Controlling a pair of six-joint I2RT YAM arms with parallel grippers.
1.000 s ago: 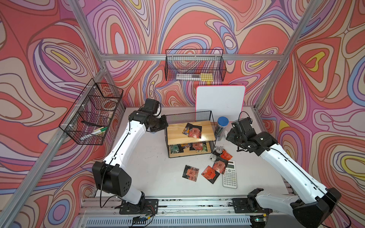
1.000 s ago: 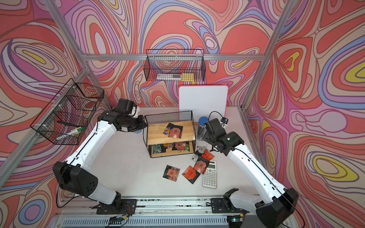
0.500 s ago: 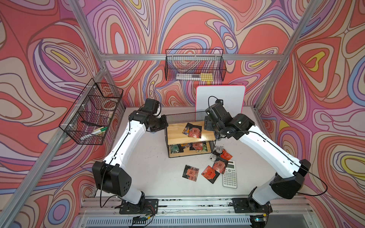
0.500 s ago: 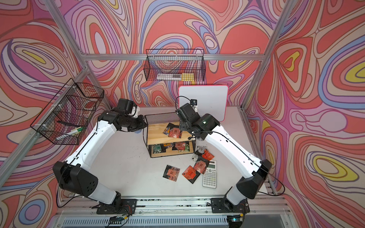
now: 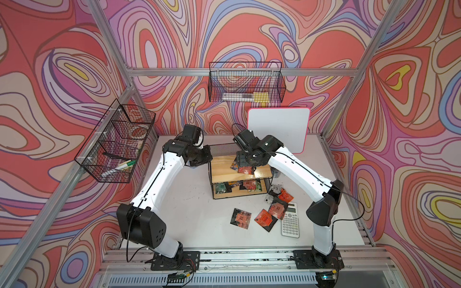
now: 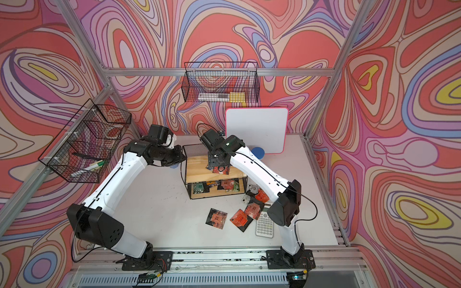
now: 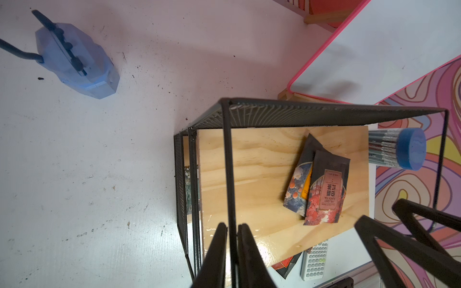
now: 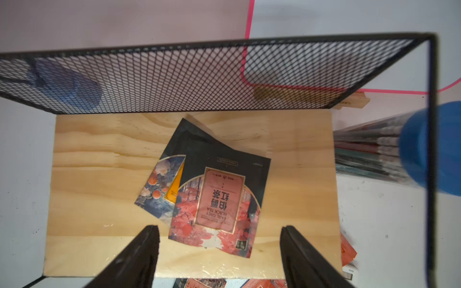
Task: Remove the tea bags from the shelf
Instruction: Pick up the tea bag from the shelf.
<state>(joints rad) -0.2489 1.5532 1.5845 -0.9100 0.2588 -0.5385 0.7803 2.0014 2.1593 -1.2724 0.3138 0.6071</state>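
The shelf (image 5: 222,167) (image 6: 197,169) stands mid-table, a black wire rack with two wooden boards. Two overlapping tea bags lie on its top board: a red-labelled one (image 8: 219,199) (image 7: 326,192) over a blue-and-orange one (image 8: 162,184). More tea bags (image 5: 249,185) lie on the lower board, and several (image 5: 264,219) are scattered on the table in front. My left gripper (image 7: 232,225) (image 5: 207,156) is shut on the frame's top wire at the shelf's left end. My right gripper (image 8: 219,229) (image 5: 243,162) hangs open just above the top board, its fingers either side of the red-labelled bag's near edge.
A white calculator (image 5: 290,223) lies by the scattered bags. A pink-edged whiteboard (image 5: 278,129) leans on the back wall. A blue-lidded tube of pencils (image 7: 399,149) stands at the shelf's right end, a blue plastic object (image 7: 74,59) behind its left end. Wire baskets (image 5: 245,84) (image 5: 117,144) hang on the walls.
My right arm has swung from the table right of the shelf to above the top board, its jaws opening wider. The left arm has not moved.
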